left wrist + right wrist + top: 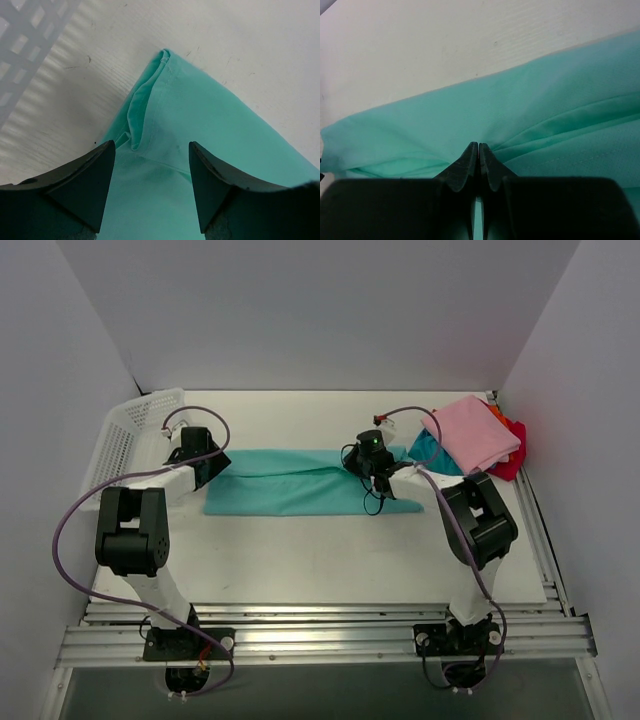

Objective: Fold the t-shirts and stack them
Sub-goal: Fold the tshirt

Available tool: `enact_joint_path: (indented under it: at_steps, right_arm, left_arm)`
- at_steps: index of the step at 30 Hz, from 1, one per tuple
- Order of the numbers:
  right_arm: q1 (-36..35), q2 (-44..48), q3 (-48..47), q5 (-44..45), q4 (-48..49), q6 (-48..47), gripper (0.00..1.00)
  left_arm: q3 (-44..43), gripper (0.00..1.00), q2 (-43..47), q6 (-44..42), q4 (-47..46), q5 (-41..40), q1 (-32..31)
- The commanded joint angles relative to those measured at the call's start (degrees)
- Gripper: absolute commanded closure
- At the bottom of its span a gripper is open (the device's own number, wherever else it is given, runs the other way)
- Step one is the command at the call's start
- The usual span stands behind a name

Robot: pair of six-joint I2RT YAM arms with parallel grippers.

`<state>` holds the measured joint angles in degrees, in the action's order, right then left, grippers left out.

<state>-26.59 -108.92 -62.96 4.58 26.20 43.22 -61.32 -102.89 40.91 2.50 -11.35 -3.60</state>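
Biggest worry: neither end is gripped. The teal-green t-shirt [300, 485] lies as a long flat band, and the right gripper [478, 149] is shut at the middle fold, short of the shirt's right end, with creases running into its tips. The left gripper [151, 150] hangs over the shirt's left corner, jaws wide, holding nothing. If the right pulls alone, we judge the band drags and skews and the fold comes out crooked.

Smaller worry: any pinch is thin, so cloth could slip out mid-lift. Smaller again: a swing past the shirt's right end could knock the folded stack [470, 435], pink on top, just beyond that end.

Pale plain walls [300, 310] close in behind and to either side of the shirt. Under the shirt is the white, lightly scuffed table [300, 560]. The white mesh basket [120, 440] is just off the shirt's left end.
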Motion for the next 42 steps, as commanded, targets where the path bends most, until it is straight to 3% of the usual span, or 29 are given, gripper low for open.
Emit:
enact_joint_path:
  at_steps: [1, 3, 4, 6, 7, 8, 18, 24, 33, 42]
  right_arm:
    - [-3.9, 5.8, 2.2, 5.3, -3.9, 0.6, 1.00]
    - [-7.1, 7.2, 3.0, 8.6, -6.6, 1.1, 1.00]
    - [-8.1, 7.8, 4.1, 9.8, -8.8, 1.5, 0.93]
    - [-10.6, 8.2, 5.2, 13.1, -11.1, 2.6, 0.59]
    - [-11.3, 8.7, 6.0, 14.0, -12.7, 3.8, 0.11]
    - [-11.8, 9.1, 7.9, 15.0, -13.4, 4.3, 0.00]
    - [-12.2, 15.1, 12.2, 25.1, -17.1, 3.5, 0.00]
    - [-4.5, 15.2, 9.4, 20.5, -16.2, 0.3, 0.03]
    - [4.9, 13.9, 10.6, 14.4, -11.3, -1.1, 0.23]
    - [5.8, 11.2, 11.0, 10.5, -8.3, -0.8, 0.44]
  left_arm:
    - [0.3, 0.31, 0.1, 0.9, -1.5, -2.9, 3.3]
    - [0.4, 0.30, 0.1, 0.9, -1.5, -2.7, 4.1]
    - [0.5, 0.31, 0.1, 0.9, -1.5, -2.4, 5.1]
    - [0.7, 0.31, 0.2, 0.9, -1.5, -2.2, 5.4]
    - [0.8, 0.31, 0.2, 1.0, -1.5, -2.1, 5.4]
    - [0.9, 0.31, 0.3, 1.0, -1.5, -1.8, 5.4]
    - [1.2, 0.31, 0.5, 1.1, -3.9, -1.6, 5.6]
    - [1.6, 0.31, 0.7, 1.1, -4.3, -1.8, 5.6]
    - [1.8, 0.32, 0.8, 1.1, -4.9, -2.1, 5.5]
    - [1.6, 0.33, 0.7, 1.2, -4.9, -2.3, 5.4]
